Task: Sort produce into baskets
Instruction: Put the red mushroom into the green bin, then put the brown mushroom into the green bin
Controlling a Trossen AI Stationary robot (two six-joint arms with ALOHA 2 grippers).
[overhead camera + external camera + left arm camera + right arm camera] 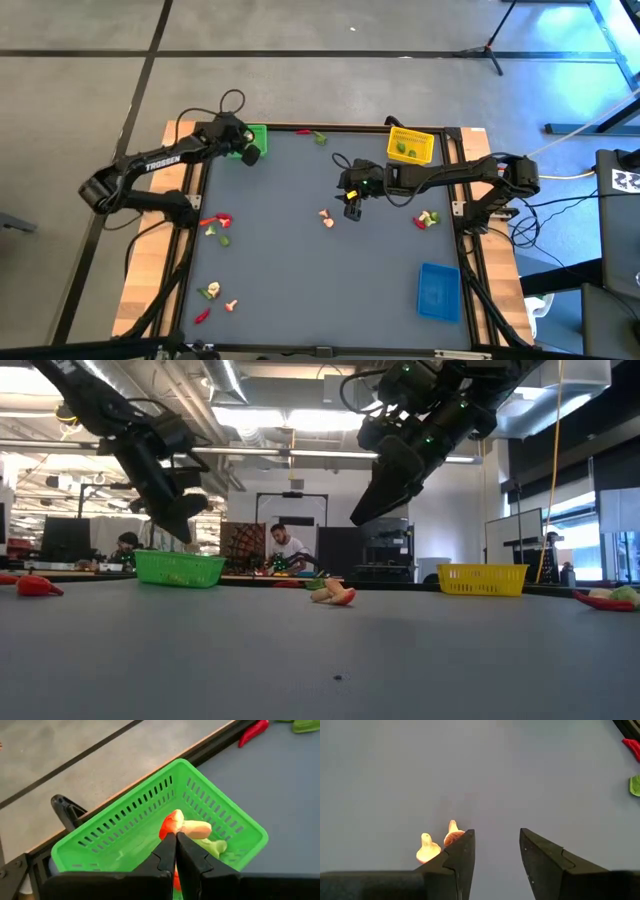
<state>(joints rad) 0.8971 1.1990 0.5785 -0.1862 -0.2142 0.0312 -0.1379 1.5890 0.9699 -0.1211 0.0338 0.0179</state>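
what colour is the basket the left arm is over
Bright green basket; clearest in the left wrist view.

From my station I saw the desk (300,250) as a dark grey mat in a black frame with bare wood showing at its sides. Taking the yellow basket (410,146) at the far edge as my landmark, the green basket (256,134) sat along the same edge toward the left arm, with a red and green piece (314,135) between them. The blue basket (438,291) lay well nearer than the yellow one. Mushroom pieces (326,219) lay toward the middle, a small mixed pile (427,219) just nearer than the yellow basket, and two clusters (216,228) far across.
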